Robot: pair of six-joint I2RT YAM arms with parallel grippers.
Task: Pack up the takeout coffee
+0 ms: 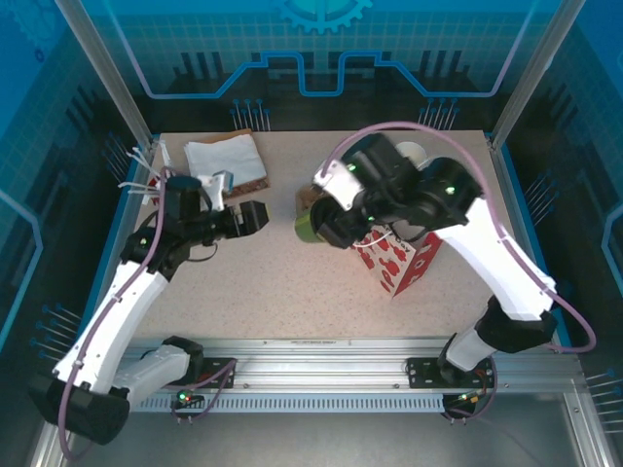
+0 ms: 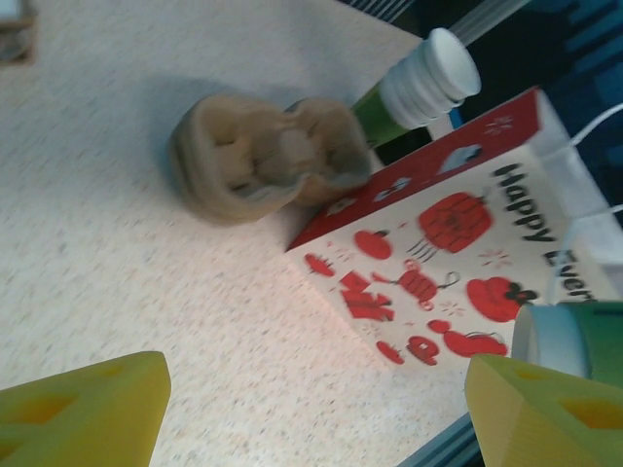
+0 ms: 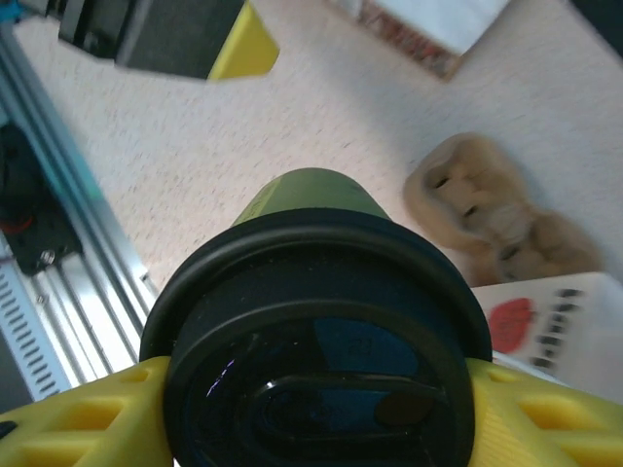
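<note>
small olive-green paper cup with round black plastic lid [image 3: 311, 321]: clamped at the lid by right gripper [image 3: 313, 413], held off the table, tipped sideways, long axis roughly level, base aimed left. just right of it, red-and-white printed paper gift bag [image 1: 399, 261]; beyond, beige moulded-pulp cup carrier [image 3: 492, 209]. left gripper [image 1: 255, 216] near the base, spread wide, empty. probably needs turning upright before lowering in.

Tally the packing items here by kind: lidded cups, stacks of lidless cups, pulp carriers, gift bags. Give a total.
lidded green cup, gripped in the right claw: 1
stack of lidless cups: 1
pulp carrier: 1
gift bag: 1
Total: 4
</note>
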